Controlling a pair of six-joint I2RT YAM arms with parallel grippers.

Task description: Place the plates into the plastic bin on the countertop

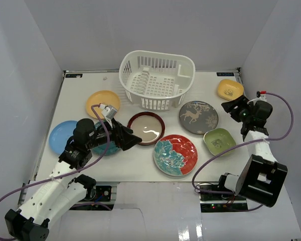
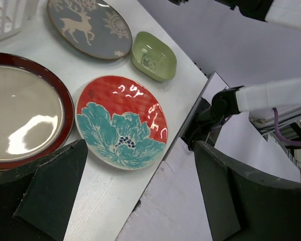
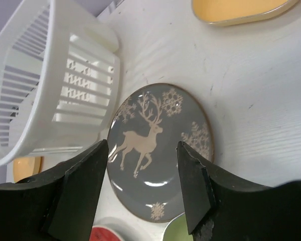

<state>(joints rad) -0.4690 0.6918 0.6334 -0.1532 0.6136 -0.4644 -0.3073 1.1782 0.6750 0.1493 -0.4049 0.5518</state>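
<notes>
Seeing left tool (image 1: 133,140) hovering high over the near-left part of the desk (image 1: 130,168), jaws spread wide, gripping nothing. Sitting right above the teal scalloped plate (image 1: 108,150), covering most of it, with tips pointing at the red-rimmed beige plate (image 1: 146,128). Getting, in left wrist view, the red-and-teal patterned plate (image 2: 121,122) lying flat in the gap between the fingers (image 2: 50,193), with the beige plate just beside it on the left.

Seeing right tool (image 1: 227,107) hanging at far right, jaws parted, clamping nothing. Aiming at the grey deer plate (image 1: 198,117). Framing that plate between both fingers (image 3: 85,191) in right wrist view, below the tips; cannot tell any contact. Passing just near of the yellow squarish plate (image 1: 230,89), with the green squarish plate (image 1: 219,140) nearer the bases.

Finding the plastic bin (image 1: 158,103) at far centre, well apart from both tools. Counting all eight plates lying on the desk outside it, including the yellow plate (image 1: 103,102) and light blue plate (image 1: 60,136) on the left.
</notes>
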